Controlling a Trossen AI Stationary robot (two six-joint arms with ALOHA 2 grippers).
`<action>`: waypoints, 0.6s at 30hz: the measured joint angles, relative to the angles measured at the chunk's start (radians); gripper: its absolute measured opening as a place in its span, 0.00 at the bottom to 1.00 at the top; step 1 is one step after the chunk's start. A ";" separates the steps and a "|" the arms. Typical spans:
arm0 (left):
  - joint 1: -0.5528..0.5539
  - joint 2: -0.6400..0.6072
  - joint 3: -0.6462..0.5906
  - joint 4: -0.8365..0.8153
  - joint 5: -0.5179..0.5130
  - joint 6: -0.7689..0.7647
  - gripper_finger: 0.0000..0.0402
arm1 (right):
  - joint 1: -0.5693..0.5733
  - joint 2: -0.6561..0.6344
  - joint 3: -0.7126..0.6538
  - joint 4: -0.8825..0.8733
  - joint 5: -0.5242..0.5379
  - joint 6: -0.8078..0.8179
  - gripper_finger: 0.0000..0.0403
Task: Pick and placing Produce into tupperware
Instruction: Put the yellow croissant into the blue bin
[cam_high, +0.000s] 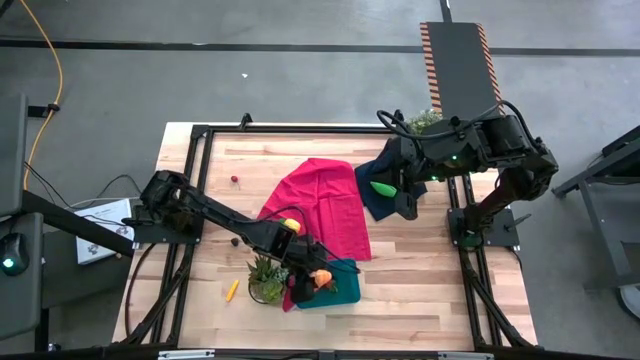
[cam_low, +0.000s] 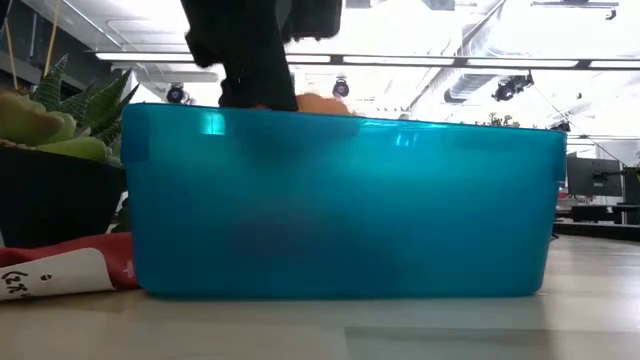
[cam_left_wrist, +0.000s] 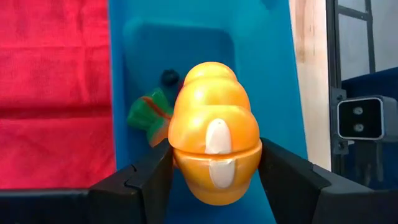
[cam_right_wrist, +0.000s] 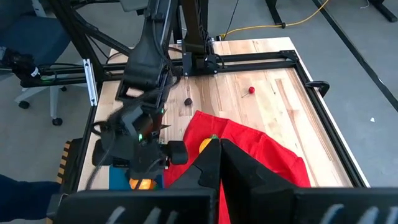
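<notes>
Over the tupperware (cam_left_wrist: 199, 37), left gripper (cam_left_wrist: 214, 171) clamps an orange piece (cam_left_wrist: 214, 143), probably for dropping in; right gripper (cam_right_wrist: 217, 165) appears closed, empty.

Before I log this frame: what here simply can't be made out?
- Tupperware contents: low view, its frosted wall blurs them.
- Carrot: left wrist view, mostly hidden behind the orange piece that the left claw grips.
- Right claw: high view, too small to judge; whether it holds the green oval is unclear.
</notes>
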 joint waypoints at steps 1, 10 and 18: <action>0.000 0.008 -0.001 -0.002 0.007 0.000 0.51 | 0.000 0.000 0.000 0.000 0.000 0.000 0.00; -0.032 0.035 0.000 0.023 0.011 -0.002 0.51 | 0.000 -0.001 0.000 -0.007 0.000 0.000 0.00; -0.036 0.037 -0.002 0.015 0.005 -0.002 0.51 | 0.000 -0.001 0.000 -0.006 0.000 -0.004 0.00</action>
